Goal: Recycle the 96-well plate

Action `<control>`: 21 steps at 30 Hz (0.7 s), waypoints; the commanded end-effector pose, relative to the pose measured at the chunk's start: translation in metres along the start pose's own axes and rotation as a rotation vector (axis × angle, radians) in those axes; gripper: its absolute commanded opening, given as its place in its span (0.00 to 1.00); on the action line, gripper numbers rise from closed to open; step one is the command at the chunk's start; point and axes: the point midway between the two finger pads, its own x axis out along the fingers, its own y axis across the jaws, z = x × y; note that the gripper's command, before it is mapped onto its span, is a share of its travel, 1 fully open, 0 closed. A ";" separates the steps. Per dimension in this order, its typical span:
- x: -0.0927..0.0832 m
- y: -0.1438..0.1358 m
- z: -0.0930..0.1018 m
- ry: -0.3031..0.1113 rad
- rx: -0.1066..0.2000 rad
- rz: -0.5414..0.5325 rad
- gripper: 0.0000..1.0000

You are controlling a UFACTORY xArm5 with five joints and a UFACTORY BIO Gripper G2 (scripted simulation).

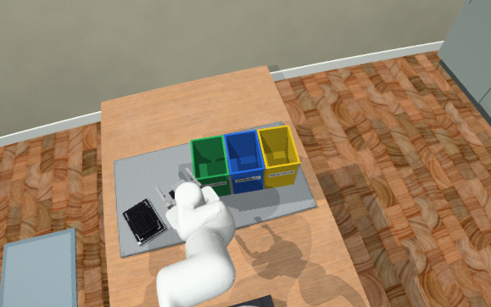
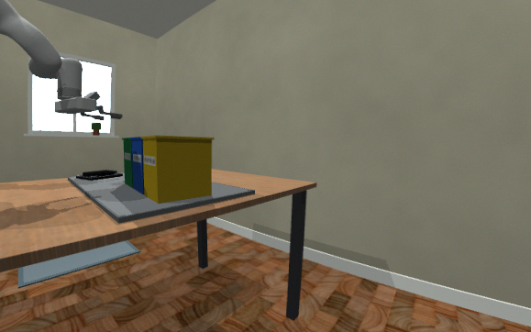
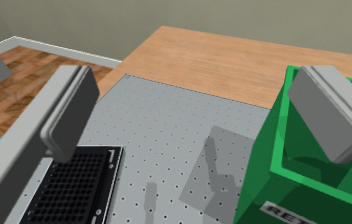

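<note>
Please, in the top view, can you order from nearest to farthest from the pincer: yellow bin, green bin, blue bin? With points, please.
1. Green bin (image 1: 223,188) (image 2: 127,171) (image 3: 257,185): right beside the pincer (image 1: 177,181) (image 2: 112,117) (image 3: 193,112).
2. Blue bin (image 1: 248,185) (image 2: 138,176): middle of the row.
3. Yellow bin (image 1: 280,180) (image 2: 183,170): far end.

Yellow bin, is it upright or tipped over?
Upright: the yellow bin stands on its base on the grey board, its opening facing up.

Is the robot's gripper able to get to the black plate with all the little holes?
Probably yes: the gripper is open, and nothing covers the black plate. It just needs to move over and down.
</note>
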 end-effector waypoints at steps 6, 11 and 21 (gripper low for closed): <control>0.020 0.039 -0.007 -0.007 0.008 -0.001 0.37; 0.029 0.062 -0.012 -0.007 0.008 -0.001 0.37; 0.045 0.098 -0.020 -0.007 0.008 -0.001 0.37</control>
